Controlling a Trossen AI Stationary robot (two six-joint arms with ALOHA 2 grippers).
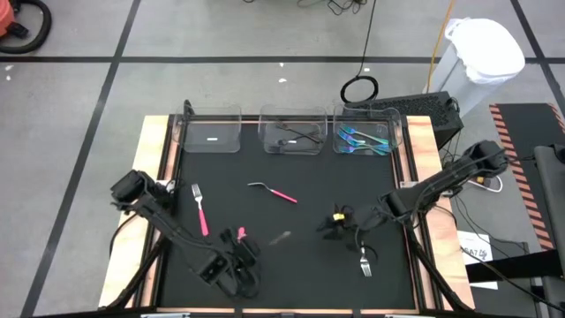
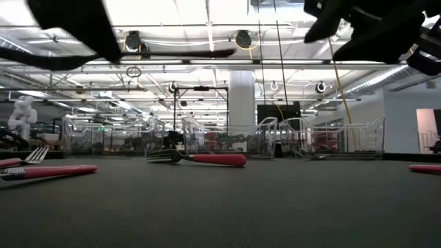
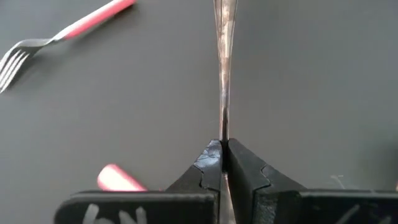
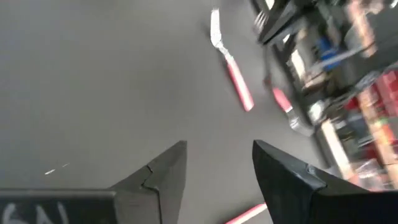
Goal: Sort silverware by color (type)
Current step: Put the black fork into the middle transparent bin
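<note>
Clamped between the left gripper's [image 3: 222,163] fingers [image 3: 249,174], a thin silver stem [image 3: 224,68] ran straight out from the wrist camera, with a pink handle end [image 3: 118,179] showing just beside the jaws; in the high view the same gripper [image 1: 237,250] hung near the mat's [image 1: 291,230] front edge, its arm folded low from the mat's left side. That pinch looked narrow and sat on the slim metal neck, so the piece could swivel or slide out during a carry to the bins, and a swing over the mat's middle could bring it against the other arm. On the mat's left half a pink-handled fork [image 1: 200,210] lay flat, and a second pink-handled piece [image 1: 275,192] lay near the mat's centre, both still unsorted. At the mat's far edge stood three clear bins: the left bin [image 1: 212,134], the middle bin [image 1: 293,134] with dark utensils, the right bin [image 1: 368,137] with blue-handled pieces [image 1: 357,138]. Over the mat's right half the right gripper [image 1: 340,221] hovered with its jaws parted and nothing between them, its arm reaching in from the mat's right side; a silver-headed fork [image 1: 365,262] lay just beyond it toward the mat's front edge.
</note>
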